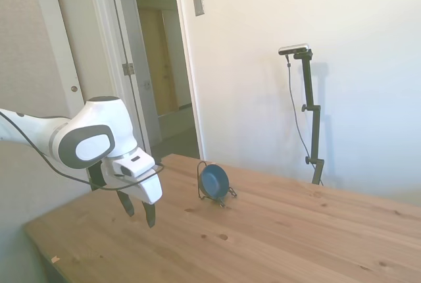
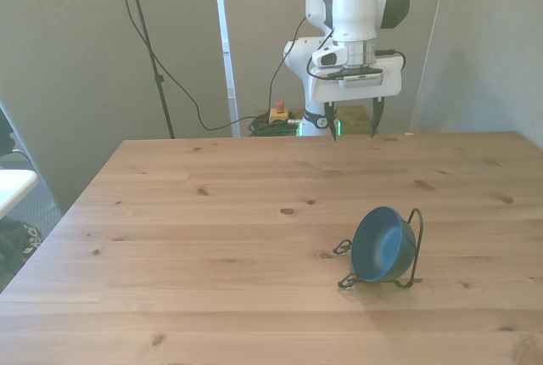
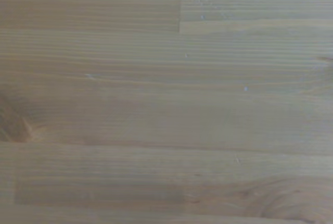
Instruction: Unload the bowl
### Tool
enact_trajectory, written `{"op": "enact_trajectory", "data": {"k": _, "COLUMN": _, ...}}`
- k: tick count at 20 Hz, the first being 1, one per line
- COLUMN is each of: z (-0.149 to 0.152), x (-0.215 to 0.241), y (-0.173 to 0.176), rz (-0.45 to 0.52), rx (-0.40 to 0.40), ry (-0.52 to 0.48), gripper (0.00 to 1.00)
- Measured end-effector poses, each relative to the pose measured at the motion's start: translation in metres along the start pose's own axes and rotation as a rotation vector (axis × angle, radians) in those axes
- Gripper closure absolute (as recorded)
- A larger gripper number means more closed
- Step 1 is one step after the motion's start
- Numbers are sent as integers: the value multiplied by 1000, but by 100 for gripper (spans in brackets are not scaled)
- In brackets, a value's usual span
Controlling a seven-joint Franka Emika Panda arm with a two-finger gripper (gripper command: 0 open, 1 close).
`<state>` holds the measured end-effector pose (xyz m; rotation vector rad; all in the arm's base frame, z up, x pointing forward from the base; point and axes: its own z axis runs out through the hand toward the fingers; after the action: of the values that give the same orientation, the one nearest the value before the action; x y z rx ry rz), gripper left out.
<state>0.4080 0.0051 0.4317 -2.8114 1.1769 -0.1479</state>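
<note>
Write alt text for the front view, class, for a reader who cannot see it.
A small dark blue bowl stands on edge in a thin black wire rack on a wooden table, toward the front view's right. Over the table near its far edge, the white robot arm's gripper hangs with its fingers open, holding nothing.

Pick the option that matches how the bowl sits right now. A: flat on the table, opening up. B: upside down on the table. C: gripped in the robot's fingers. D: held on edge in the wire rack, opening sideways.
D: the blue bowl stands on its edge inside the thin black wire rack, while the open gripper hangs far from it.
</note>
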Motion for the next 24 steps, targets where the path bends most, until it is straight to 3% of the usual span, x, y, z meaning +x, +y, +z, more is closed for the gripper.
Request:
{"op": "enact_trajectory", "data": {"k": 10, "z": -8, "x": 11, "y": -8, "rz": 5, "rx": 16, "ry": 10, "gripper": 0}}
{"op": "enact_trajectory", "data": {"k": 24, "z": -21, "x": 86, "y": -68, "rz": -47, "rx": 103, "ry": 74, "gripper": 0}}
